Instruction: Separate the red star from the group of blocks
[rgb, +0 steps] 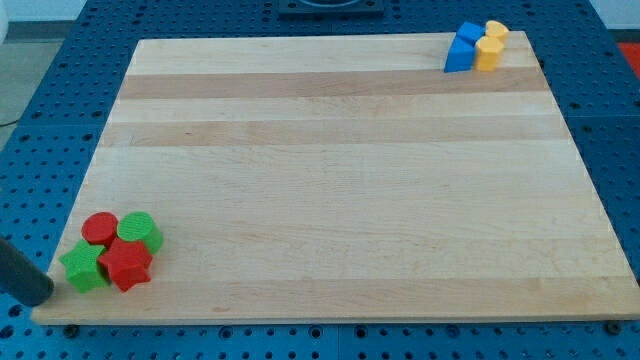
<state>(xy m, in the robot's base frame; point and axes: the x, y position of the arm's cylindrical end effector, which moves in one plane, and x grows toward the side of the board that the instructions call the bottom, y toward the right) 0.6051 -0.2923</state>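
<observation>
The wooden board (330, 180) fills most of the view, resting on a blue perforated table (40, 90). At the view's top right corner sits a small cluster well apart from everything else: two blue blocks (461, 48) touching two yellow blocks (490, 45) (their exact shapes are hard to make out). At the view's bottom left corner lies the group that matters: a red cylinder (99, 228), a green cylinder (140, 231), a green star (84, 267) and the red star (126, 263), all packed in contact.

The arm carries no gripper, so there is nothing to be spread or pressed together; it ends in a dark rod whose tip (42, 295) sits at the board's bottom left edge, just left of the green star.

The likely trouble comes from that placement. The green star lies between the tip and the red star, so a straight push toward the view's right would probably shove both stars, and perhaps the cylinders, along as one clump. The group also sits close to the board's lower edge, so a badly angled push could slide a block off the wood.

The red star is to the right of the tip, slightly higher in the view, near but not touching it.
</observation>
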